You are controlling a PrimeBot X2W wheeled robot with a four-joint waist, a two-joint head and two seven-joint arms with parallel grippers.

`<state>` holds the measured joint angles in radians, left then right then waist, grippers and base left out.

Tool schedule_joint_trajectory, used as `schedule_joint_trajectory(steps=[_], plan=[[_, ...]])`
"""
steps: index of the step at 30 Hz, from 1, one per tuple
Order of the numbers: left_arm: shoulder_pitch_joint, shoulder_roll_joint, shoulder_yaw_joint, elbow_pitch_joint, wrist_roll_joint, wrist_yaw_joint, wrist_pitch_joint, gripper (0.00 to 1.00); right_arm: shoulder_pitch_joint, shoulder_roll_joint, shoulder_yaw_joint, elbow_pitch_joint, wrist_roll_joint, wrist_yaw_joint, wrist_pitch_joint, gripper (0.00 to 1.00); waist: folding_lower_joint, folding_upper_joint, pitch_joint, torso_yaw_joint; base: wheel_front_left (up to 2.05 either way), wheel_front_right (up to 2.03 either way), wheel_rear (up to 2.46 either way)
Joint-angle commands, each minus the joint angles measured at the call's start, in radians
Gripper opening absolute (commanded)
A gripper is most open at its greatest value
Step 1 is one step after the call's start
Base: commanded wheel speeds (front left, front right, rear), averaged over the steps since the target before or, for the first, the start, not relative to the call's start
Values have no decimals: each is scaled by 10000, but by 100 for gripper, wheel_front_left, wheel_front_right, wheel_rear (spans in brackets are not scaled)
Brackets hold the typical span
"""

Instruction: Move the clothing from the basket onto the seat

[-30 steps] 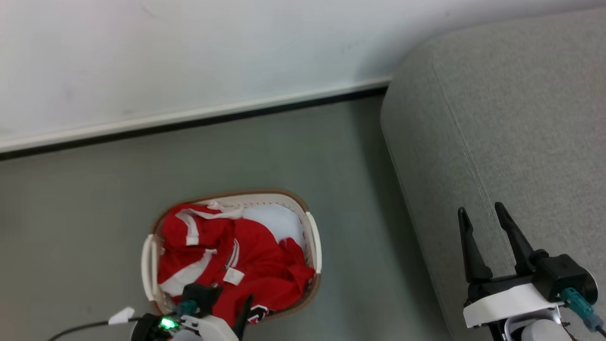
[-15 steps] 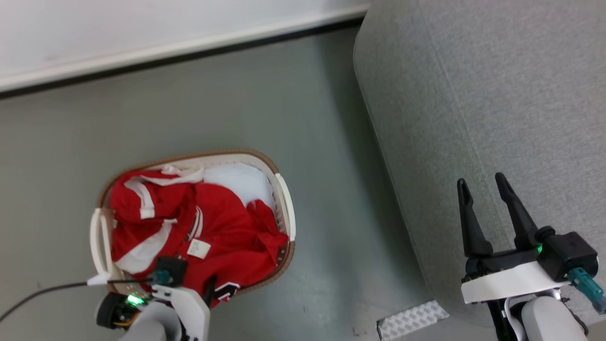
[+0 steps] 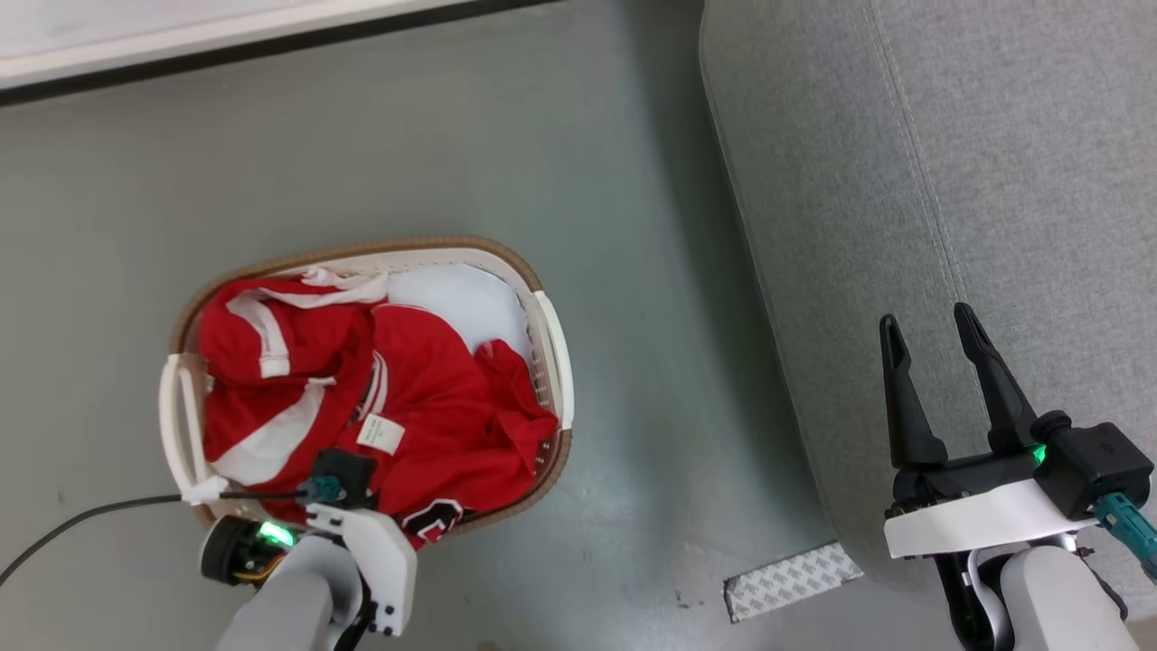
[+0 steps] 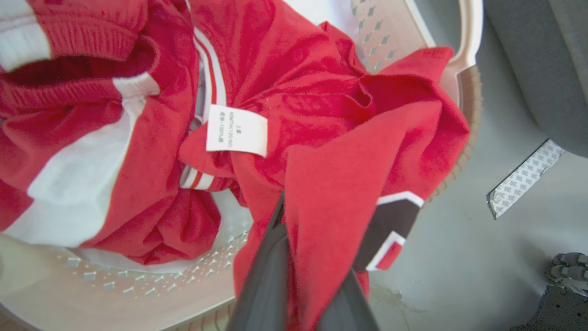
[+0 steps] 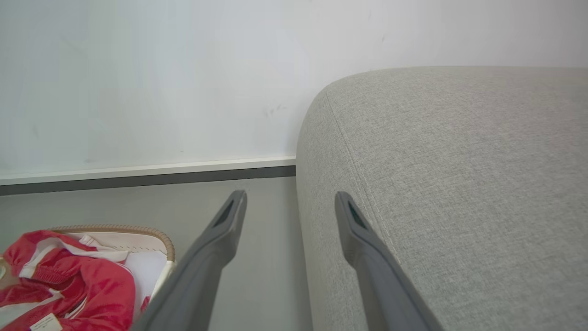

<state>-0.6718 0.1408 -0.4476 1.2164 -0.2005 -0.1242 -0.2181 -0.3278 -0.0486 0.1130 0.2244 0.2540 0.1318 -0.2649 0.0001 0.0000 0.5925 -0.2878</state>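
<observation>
The clothing (image 3: 434,398) is a heap of bright red fabric with white stripes and a small white label (image 3: 380,434), lying in the oval white basket (image 3: 380,249) with its brown rim on the floor. One red flap with a black patch hangs over the basket's near rim. In the left wrist view my left gripper (image 4: 296,211) is shut on a fold of this clothing (image 4: 321,92), and red fabric covers one finger. My right gripper (image 3: 926,316) is open and holds nothing, over the edge of the grey seat (image 3: 994,181).
A pale bluish-white liner sheet (image 3: 461,303) shows at the basket's far end. Grey floor (image 3: 651,362) separates the basket from the sofa. A patterned grey strip (image 3: 791,579) lies on the floor by the sofa's corner. A black cable (image 3: 81,520) trails left. The wall's skirting (image 3: 226,41) runs along the top.
The head camera has tilted down, shifting the whole picture. My left wrist now sits over the basket's near rim, with its finger hidden in the head view. The right gripper stays open.
</observation>
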Motion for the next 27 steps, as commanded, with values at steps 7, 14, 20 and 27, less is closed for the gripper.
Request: schedule_joint_trajectory(steps=[7,14,20,27], plan=[[60,0,-85,-593,-381,-69,-408,0,72,-35,1,212,-35,-21,7,100,-1,0,-1132,511,0,0,0],[852,129,-68,-2378,-563,-49,-459,0,582,-36,30,512,-388,-21,5,100,-1,0,-2866,1208,0,0,0],[1929,208,114,-4231,-750,-21,-463,0,1114,-36,327,637,-840,-21,7,100,-1,0,-4402,1715,0,0,0],[2753,387,121,-6434,-945,119,-195,0,1473,-33,1684,510,-1644,-21,7,100,-1,0,-5526,2111,0,0,0]])
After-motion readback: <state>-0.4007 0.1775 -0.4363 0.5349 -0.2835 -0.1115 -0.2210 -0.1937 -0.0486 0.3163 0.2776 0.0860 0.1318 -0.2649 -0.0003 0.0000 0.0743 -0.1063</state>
